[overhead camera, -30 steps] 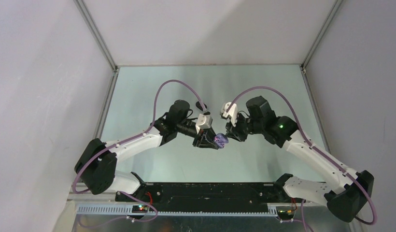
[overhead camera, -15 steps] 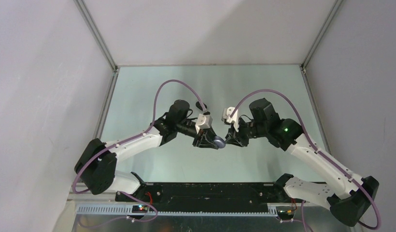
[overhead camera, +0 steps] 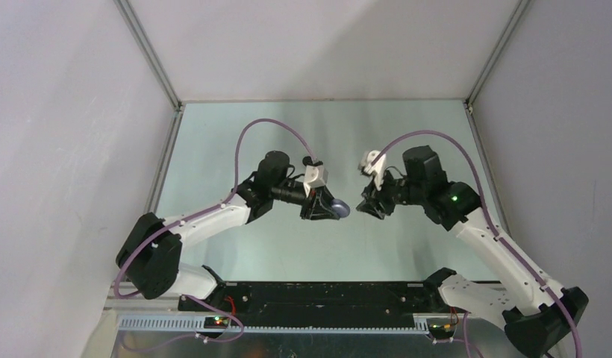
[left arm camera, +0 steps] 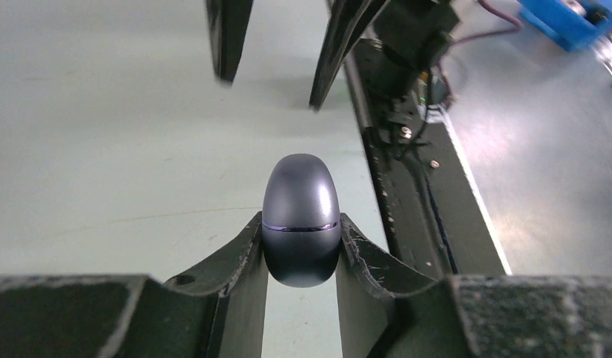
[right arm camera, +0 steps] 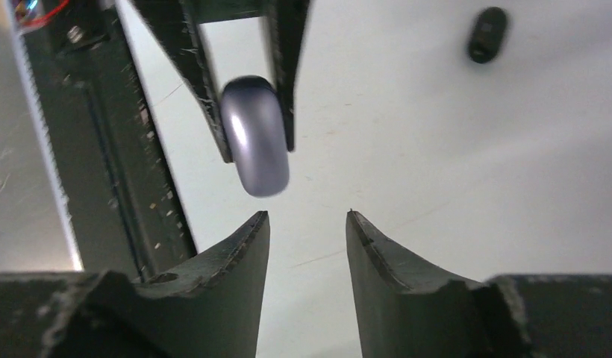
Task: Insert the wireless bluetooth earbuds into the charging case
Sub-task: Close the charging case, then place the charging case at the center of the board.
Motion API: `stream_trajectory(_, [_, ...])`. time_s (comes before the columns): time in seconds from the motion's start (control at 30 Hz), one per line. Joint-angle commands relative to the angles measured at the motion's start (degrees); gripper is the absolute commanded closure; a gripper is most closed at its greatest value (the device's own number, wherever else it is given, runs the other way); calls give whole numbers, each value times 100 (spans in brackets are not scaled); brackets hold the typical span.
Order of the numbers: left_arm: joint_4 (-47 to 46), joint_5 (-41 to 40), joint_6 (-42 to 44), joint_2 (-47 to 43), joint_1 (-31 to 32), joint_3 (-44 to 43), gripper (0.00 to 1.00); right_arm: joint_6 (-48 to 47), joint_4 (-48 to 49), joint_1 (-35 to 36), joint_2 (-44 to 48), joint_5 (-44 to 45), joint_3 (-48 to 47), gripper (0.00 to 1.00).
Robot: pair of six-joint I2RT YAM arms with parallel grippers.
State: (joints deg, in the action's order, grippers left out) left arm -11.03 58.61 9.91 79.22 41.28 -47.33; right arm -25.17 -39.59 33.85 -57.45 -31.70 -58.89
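**Grey-violet case pinched at centre, right tool spread**

Overhead: the left gripper [overhead camera: 334, 209] pinches the charging case [overhead camera: 341, 209] above the middle of the table [overhead camera: 236, 134]. It points the case at the right gripper [overhead camera: 364, 206], which faces it from just apart.

Left wrist: the case is clamped across its seam with the lid closed and its nose free, probably to steady it for the other arm.

Right wrist: its own fingers stand spread and empty, with the case just beyond them. A small dark piece [right arm camera: 486, 33] lies farther off, perhaps an earbud; I cannot tell. Bare tabletop lies all round, and the black base rail [right arm camera: 101, 149] runs alongside.
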Motion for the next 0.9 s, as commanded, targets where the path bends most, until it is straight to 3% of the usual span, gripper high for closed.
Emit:
stream_trajectory(0.0, [-880, -752, -1169, 177, -306, -240, 94, 425, 496, -803, 319, 353, -133, 50])
stream_trajectory(0.23, [-30, -1815, -1005, 602, -754, -911, 92, 599, 887, -1574, 498, 525, 122, 30])
stream_trajectory(0.43, [480, -2102, -826, 1156, -958, -1634, 91, 586, 1071, -1864, 229, 1005, 222, 25])
stream_trajectory(0.73, [73, -1828, -2812, 3188, -971, -3296, 91, 583, 1217, -2381, 129, 1171, 317, 24])
stream_trajectory(0.87, [87, -1915, -3296, 4099, -970, -3955, 88, 594, 1202, -2586, 188, 1118, 317, 24])
